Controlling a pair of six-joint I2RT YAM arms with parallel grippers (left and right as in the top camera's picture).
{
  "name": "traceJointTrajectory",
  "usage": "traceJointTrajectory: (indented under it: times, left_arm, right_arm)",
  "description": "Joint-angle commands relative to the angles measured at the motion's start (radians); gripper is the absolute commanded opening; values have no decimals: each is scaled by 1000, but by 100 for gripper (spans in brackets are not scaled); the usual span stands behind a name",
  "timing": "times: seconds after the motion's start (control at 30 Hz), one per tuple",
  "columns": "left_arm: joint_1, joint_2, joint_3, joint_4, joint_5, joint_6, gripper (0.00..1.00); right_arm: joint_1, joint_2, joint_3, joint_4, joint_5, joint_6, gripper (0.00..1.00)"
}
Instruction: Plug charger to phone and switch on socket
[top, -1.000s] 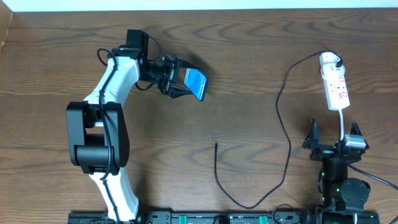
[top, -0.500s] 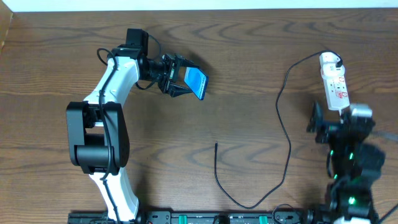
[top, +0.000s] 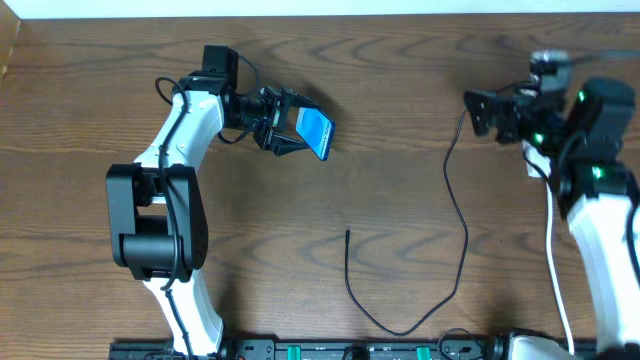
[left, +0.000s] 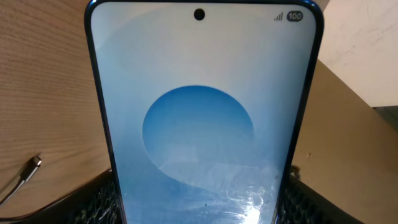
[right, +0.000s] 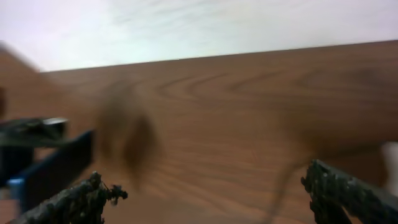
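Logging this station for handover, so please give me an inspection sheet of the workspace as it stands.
Surface: brown wood-grain table.
Job's things: phone lit; charger cable loose on the table, its plug tip in nothing; socket mostly hidden under the right arm.
Clutter: nothing seen.
End effectors: left end effector shut on the phone; right end effector open, empty.
Cables: the black charger cable; white cord running toward the near edge.
Surroundings: pale wall beyond the far edge.

Looks like a robotics lab: wood-grain surface (top: 400, 200), white wall (top: 300, 6) beyond its far edge, black rail (top: 330, 351) along its near edge.
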Motion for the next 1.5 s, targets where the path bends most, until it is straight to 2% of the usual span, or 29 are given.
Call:
traceJointTrajectory:
  times: [0.0, 0.3, 0.6, 0.83, 0.93, 1.13, 1.3, 1.47]
  left_arm:
    - [3, -39, 19, 1, 29, 5, 7]
    - [3, -39, 19, 19, 23, -25, 7]
    - [3, -39, 19, 19, -29, -40, 7]
    - [1, -39, 19, 20, -92, -96, 7]
    - [1, -39, 19, 19, -95, -111, 7]
    - [1, -39, 19, 19, -95, -121, 7]
    - [-10, -39, 19, 29, -95, -175, 7]
    - [-38, -39, 19, 43, -95, -206, 7]
  right_arm:
    - [56, 75, 64, 8, -163, 77, 99]
    - [260, 204, 71, 134, -166, 239, 99]
    - [367, 219, 71, 184, -132, 275, 99]
    - [430, 228, 71, 120, -76, 310, 99]
    - [460, 235, 71, 92, -16, 321, 99]
    - [501, 237, 71, 92, -15, 322, 99]
    - [530, 238, 71, 86, 38, 325, 91]
    - [541, 238, 71, 79, 71, 348, 93]
